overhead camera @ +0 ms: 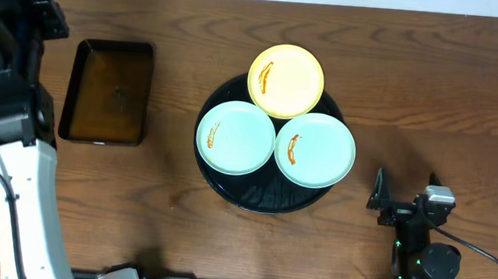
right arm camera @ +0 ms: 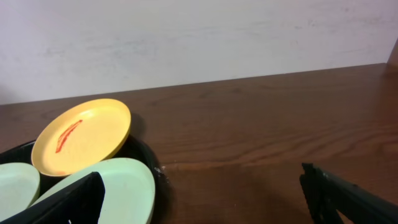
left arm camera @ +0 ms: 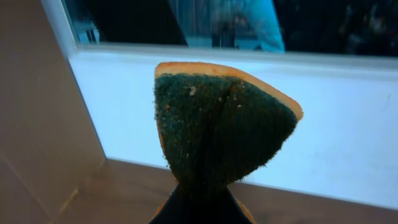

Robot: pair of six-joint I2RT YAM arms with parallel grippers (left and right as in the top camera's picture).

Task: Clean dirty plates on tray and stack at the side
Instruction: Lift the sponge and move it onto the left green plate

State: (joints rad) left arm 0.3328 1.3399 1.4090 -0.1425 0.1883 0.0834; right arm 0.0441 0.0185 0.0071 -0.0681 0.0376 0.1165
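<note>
Mid-table, on the round black tray [overhead camera: 262, 198], three plates with edges meeting, each marked with a thin orange-brown streak: yellow plate [overhead camera: 286, 80] at 12 o'clock overhanging the rim, mint plate [overhead camera: 236, 138] at 9 o'clock, second mint plate [overhead camera: 315, 150] at 3 o'clock. Out at 9 o'clock from the tray, well apart, an empty rectangular black pan [overhead camera: 107, 92]; up toward 10 o'clock, the left gripper [left arm camera: 199, 208] pinched tight on a sponge [left arm camera: 224, 124], green scouring face to the camera, orange foam along its top edge. Down at 4 o'clock from the tray, the right gripper [overhead camera: 405, 193] with fingers spread wide, holding nothing.
</note>
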